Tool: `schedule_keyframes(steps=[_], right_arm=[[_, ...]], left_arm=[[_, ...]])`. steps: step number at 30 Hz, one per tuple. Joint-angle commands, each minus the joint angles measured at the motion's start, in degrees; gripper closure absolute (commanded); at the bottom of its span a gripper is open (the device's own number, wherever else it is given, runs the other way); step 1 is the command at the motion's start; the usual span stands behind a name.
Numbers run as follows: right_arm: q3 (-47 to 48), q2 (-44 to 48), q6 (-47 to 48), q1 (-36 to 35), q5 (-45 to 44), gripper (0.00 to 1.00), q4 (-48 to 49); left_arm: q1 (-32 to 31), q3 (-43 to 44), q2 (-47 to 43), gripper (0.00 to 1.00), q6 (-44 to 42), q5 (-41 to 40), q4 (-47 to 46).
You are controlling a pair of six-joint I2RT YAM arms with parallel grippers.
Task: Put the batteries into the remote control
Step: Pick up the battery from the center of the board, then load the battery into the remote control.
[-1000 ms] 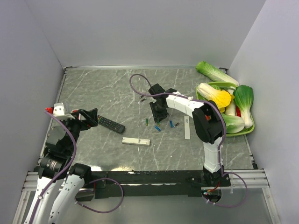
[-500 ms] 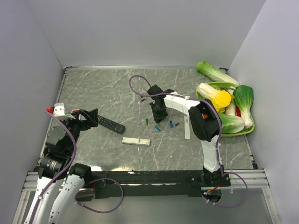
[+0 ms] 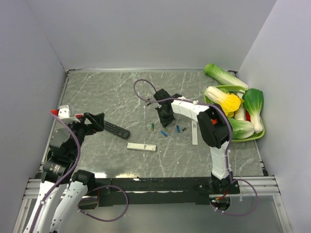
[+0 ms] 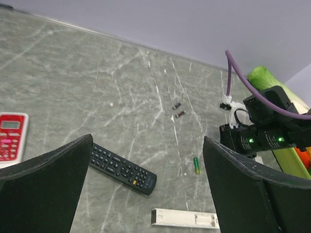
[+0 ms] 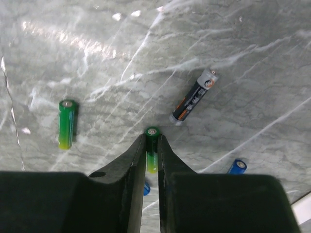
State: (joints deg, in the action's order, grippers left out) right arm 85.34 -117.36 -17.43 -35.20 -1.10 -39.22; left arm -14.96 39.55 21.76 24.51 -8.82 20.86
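The right gripper (image 5: 151, 138) is shown by its wrist camera with its two black fingers (image 5: 133, 160) drawn close together on a small green cylindrical battery (image 5: 152, 148). The battery is pinched between the fingertips, its metal-capped end pointing out past them and its yellowish end set back between the pads; whether it is lifted off the grey marbled table (image 5: 252, 58) cannot be told. A second green battery (image 5: 67, 124) is lying flat to the left of the fingers, apart from them. A black and orange battery (image 5: 194, 103) is lying just beyond the fingertips to the right, and a blue battery (image 5: 236, 166) is seen beside the right finger. In the overhead view this gripper is placed near the middle of the table, with loose batteries scattered on its near side. The left gripper (image 4: 148, 141) is held over the table's left part with its broad dark fingers (image 4: 43, 184) spread wide. Below it a black rectangular plastic remote control (image 4: 121, 168) is lying button side up, with a slim white rectangular bar (image 4: 184, 218) near it and a red and white remote (image 4: 10, 138) further left. A green tray (image 3: 245, 139) of leafy vegetables (image 3: 253, 103) is set at the table's right edge
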Motion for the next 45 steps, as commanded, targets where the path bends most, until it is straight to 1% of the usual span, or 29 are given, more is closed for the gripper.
schedule_keyframes(steps=[1,6,10,12,13,14,15,17,18,19,21,22,25,26,29,32,34,36,39,42,44,45], right_arm=[[-4.1,8.9,5.9,-2.2,-0.1,0.94,6.9],[-11.4,17.8,12.0,-6.7,0.8,1.00,16.9],[-18.4,25.3,16.1,-10.9,3.2,1.00,24.5],[-21.7,28.1,18.7,-13.0,5.8,1.00,27.3],[-23.0,29.2,19.7,-13.6,6.7,1.00,30.6],[-24.4,30.1,20.8,-14.1,7.6,1.00,32.3],[-27.1,32.0,21.0,-14.8,8.1,1.00,34.4],[-29.9,33.9,21.0,-14.9,11.5,1.00,39.8],[-32.8,35.6,21.3,-15.0,12.9,1.00,42.4],[-34.5,36.4,21.2,-15.1,15.5,1.00,47.6],[-38.2,37.9,21.4,-15.1,17.4,1.00,51.2],[-38.8,38.1,23.0,-15.1,19.5,1.00,52.8],[-38.7,37.5,23.3,-15.0,21.8,1.00,52.0],[-38.5,37.3,23.5,-15.2,22.0,1.00,51.6],[-40.1,37.7,24.4,-15.3,22.5,1.00,52.9],[-40.5,37.6,25.1,-15.3,22.8,1.00,52.8],[-40.1,37.0,25.8,-15.3,22.9,1.00,51.4],[-39.5,35.9,26.4,-15.6,23.2,1.00,49.9],[-39.7,35.0,27.9,-16.0,23.1,1.00,49.7],[-39.8,34.0,29.4,-16.2,23.3,1.00,49.2],[-38.9,32.5,30.2,-16.3,23.3,1.00,47.1],[-38.5,31.9,30.6,-16.6,23.3,1.00,46.3]], left_arm=[[0.0,-0.1,6.0,0.01,4.8,5.1,1.5],[0.0,-2.4,13.6,0.01,14.1,10.5,5.1],[-0.6,-5.8,21.2,0.01,20.0,15.5,5.3],[-2.9,-7.6,23.8,0.01,21.4,15.4,4.0],[-3.9,-8.0,24.6,0.01,22.5,13.8,3.7],[-6.6,-8.7,25.4,0.01,23.2,12.3,3.7],[-8.1,-9.0,27.2,0.01,23.7,11.0,3.7],[-11.6,-9.8,28.9,0.01,25.2,8.9,3.7],[-12.5,-10.1,30.3,0.00,25.8,9.0,3.5],[-13.1,-10.5,30.9,0.01,26.5,7.4,2.4],[-14.2,-11.7,32.5,0.01,27.3,6.9,1.3],[-14.7,-12.2,32.9,0.05,27.4,6.6,-0.1],[-15.5,-12.6,35.1,0.10,27.4,6.1,-2.6],[-15.8,-12.6,36.4,0.11,27.5,6.1,-3.3],[-17.0,-12.1,39.7,0.15,27.3,6.5,-5.6],[-18.6,-11.2,42.8,0.21,26.7,6.2,-6.0],[-19.7,-10.8,44.1,0.22,26.6,4.2,-5.7],[-20.3,-10.7,45.7,0.28,26.3,3.4,-6.0],[-21.6,-10.2,47.9,0.28,26.5,2.9,-6.2],[-22.9,-9.4,49.6,0.36,26.8,1.8,-5.8],[-23.8,-9.1,50.5,0.40,27.0,1.1,-5.6],[-23.9,-9.1,50.7,0.44,27.1,0.9,-5.4]])
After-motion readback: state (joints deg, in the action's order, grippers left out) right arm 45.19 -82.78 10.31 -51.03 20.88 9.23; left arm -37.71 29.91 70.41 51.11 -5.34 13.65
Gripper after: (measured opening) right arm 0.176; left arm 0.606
